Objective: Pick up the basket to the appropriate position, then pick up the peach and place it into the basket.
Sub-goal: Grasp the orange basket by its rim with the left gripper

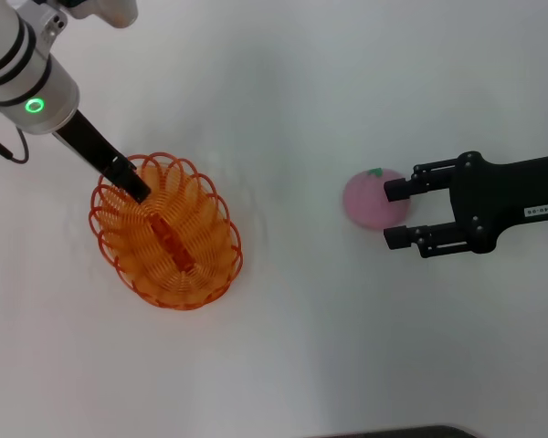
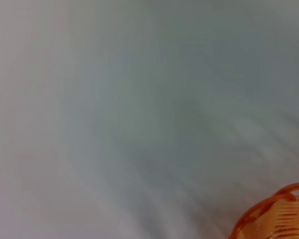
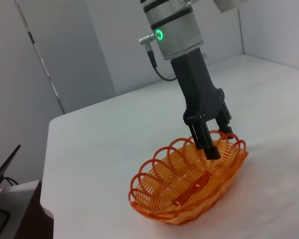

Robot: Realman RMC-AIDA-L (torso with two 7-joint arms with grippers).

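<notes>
The orange basket (image 1: pixel 194 265) rests on the white table at the left; it also shows in the right wrist view (image 3: pixel 177 196) and at the corner of the left wrist view (image 2: pixel 274 219). My left gripper (image 1: pixel 134 190) is at the basket's far-left rim, its fingers (image 3: pixel 208 144) straddling the rim and starting to close on it. The pink peach (image 1: pixel 370 201) with a green stem tip lies on the table to the right of the middle. My right gripper (image 1: pixel 397 213) is open, its fingertips on either side of the peach's right edge, not closed on it.
The white table (image 1: pixel 292 109) is bare around both objects. The right wrist view shows the table's edge (image 3: pixel 45 164) and a dark device (image 3: pixel 0 174) beyond it. A dark strip (image 1: pixel 393 432) lies at the table's near edge.
</notes>
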